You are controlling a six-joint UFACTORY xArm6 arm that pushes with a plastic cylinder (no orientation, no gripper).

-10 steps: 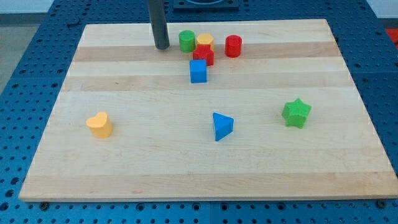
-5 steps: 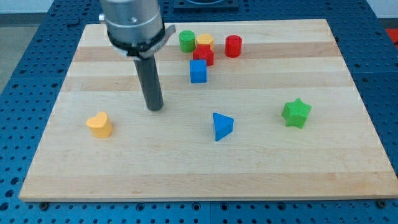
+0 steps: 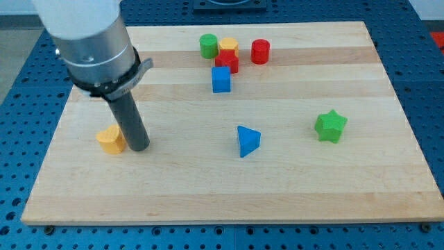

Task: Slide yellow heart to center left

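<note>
Camera view: my tip (image 3: 139, 147) touches the yellow heart's (image 3: 110, 139) right side on the wooden board (image 3: 291, 187).

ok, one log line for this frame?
task: yellow heart to center left | my tip at heart's right side, contact unclear | heart at lower left | not done

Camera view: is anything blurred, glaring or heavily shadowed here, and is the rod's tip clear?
Camera view: sharp and evenly lit, no glare; blocks cast only faint shadows. My tip is crisp, just to the view's right of the yellow heart; whether they touch I cannot tell.
</note>
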